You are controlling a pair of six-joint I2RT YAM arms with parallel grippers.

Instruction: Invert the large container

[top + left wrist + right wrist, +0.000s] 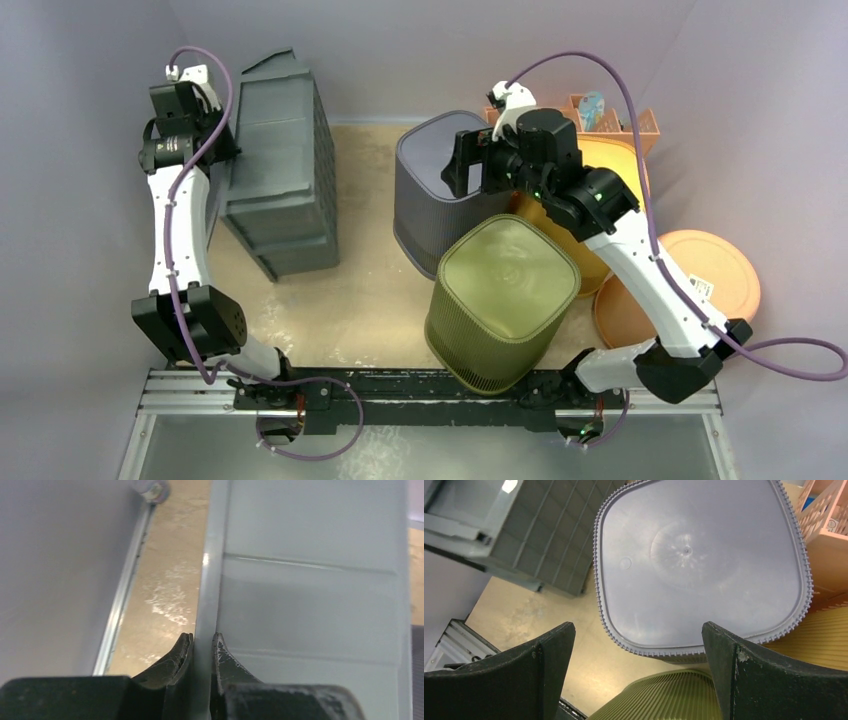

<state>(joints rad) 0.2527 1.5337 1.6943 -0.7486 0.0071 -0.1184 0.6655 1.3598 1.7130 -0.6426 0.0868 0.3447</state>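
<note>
The large container is a dark grey crate (280, 180) with gridded walls, standing tipped on its side at the far left of the table. My left gripper (215, 150) is shut on the thin edge of its rim. In the left wrist view the jaws (204, 640) pinch that edge, with the crate's smooth grey panel (310, 580) to their right. My right gripper (458, 165) is open and empty, hovering above a grey-purple ribbed bin (440, 195). In the right wrist view it (639, 630) is wide open over the bin's flat face (699, 565).
An olive ribbed bin (505, 300) stands near the front centre, flat face up. A yellow ribbed bin (610, 165), an orange basket (620, 115) and round orange lids (715, 270) crowd the right side. Purple walls enclose the table; a metal rail (430, 395) runs along the near edge.
</note>
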